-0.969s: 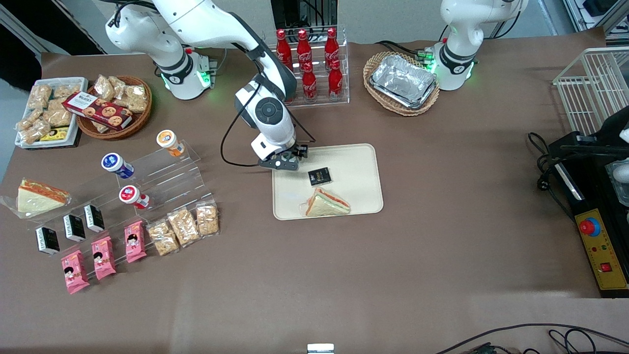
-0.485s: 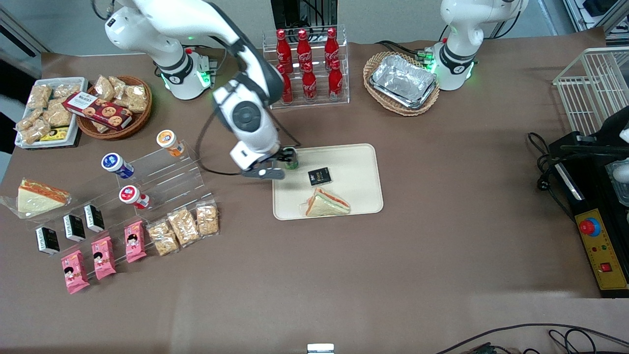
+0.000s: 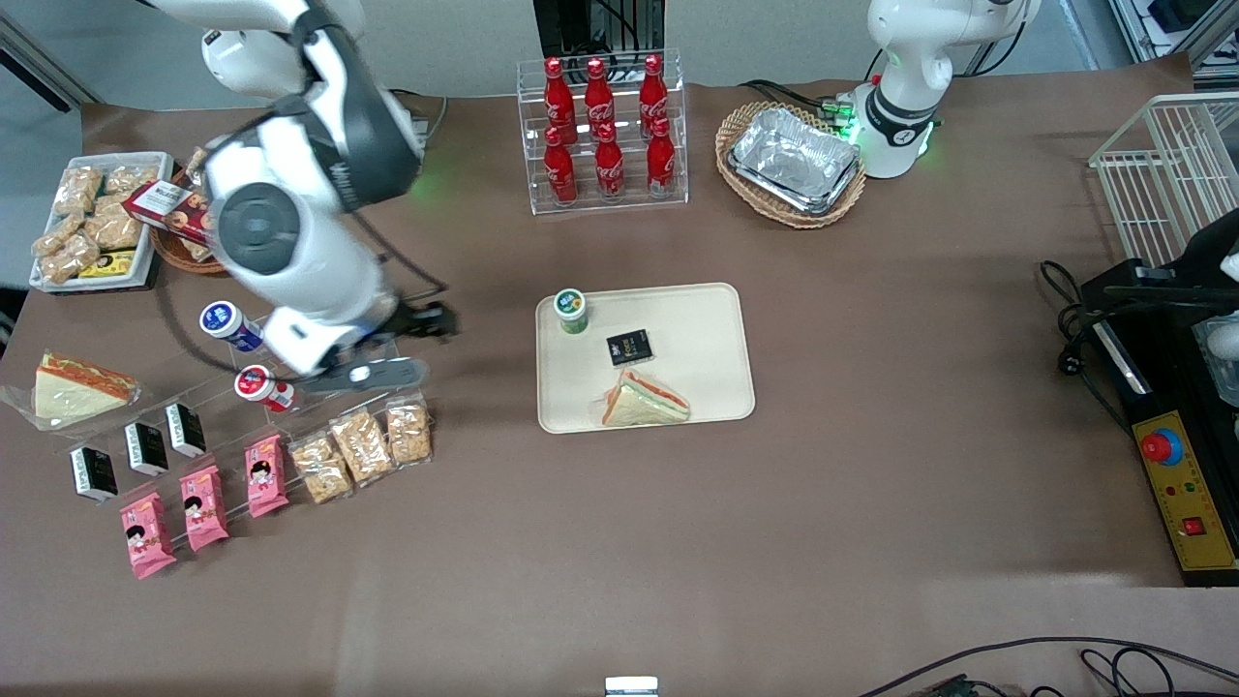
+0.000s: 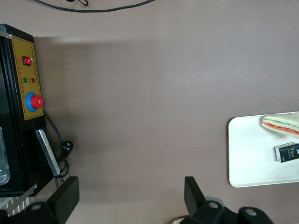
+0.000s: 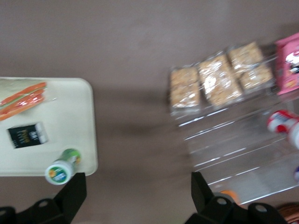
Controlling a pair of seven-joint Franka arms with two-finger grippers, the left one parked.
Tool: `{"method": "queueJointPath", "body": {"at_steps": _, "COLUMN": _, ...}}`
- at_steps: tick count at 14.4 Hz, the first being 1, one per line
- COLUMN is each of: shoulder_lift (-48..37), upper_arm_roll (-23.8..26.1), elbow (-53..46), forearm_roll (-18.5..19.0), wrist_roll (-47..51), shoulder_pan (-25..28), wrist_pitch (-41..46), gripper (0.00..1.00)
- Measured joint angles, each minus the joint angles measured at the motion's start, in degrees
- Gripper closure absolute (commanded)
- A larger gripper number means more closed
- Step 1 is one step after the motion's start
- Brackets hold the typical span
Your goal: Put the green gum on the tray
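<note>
The green gum stands upright on the cream tray, in the tray's corner nearest the working arm's end and farthest from the front camera. It also shows in the right wrist view, on the tray. My right gripper is open and empty, raised above the table between the tray and the clear acrylic steps, well away from the gum. The open fingers frame bare brown table.
On the tray lie a small black packet and a wrapped sandwich. Blue-lidded and red-lidded bottles sit on the steps; cracker bags lie nearer the front camera. A cola rack and foil-tray basket stand farther away.
The gripper let go of the green gum, which now stands on the tray. The arm has risen and swung away from the tray toward the acrylic steps.
</note>
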State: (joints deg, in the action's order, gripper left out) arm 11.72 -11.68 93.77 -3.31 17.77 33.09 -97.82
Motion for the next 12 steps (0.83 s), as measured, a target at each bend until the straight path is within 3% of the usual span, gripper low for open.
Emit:
{"method": "queueJointPath", "body": {"at_steps": 10, "shoulder_lift": -12.02, "upper_arm_roll": -0.47, "elbow": 4.55, "forearm_roll": 1.72, "wrist_roll": -16.07, "shoulder_pan": -20.08, "wrist_pitch": 1.44, "gripper": 0.00}}
{"method": "queueJointPath", "body": {"at_steps": 12, "shoulder_lift": -15.45, "upper_arm_roll": 2.28, "elbow": 8.49, "forearm_roll": 1.72, "wrist_roll": -16.45, "shoulder_pan": -23.86, "wrist_pitch": 0.86, "gripper": 0.00}}
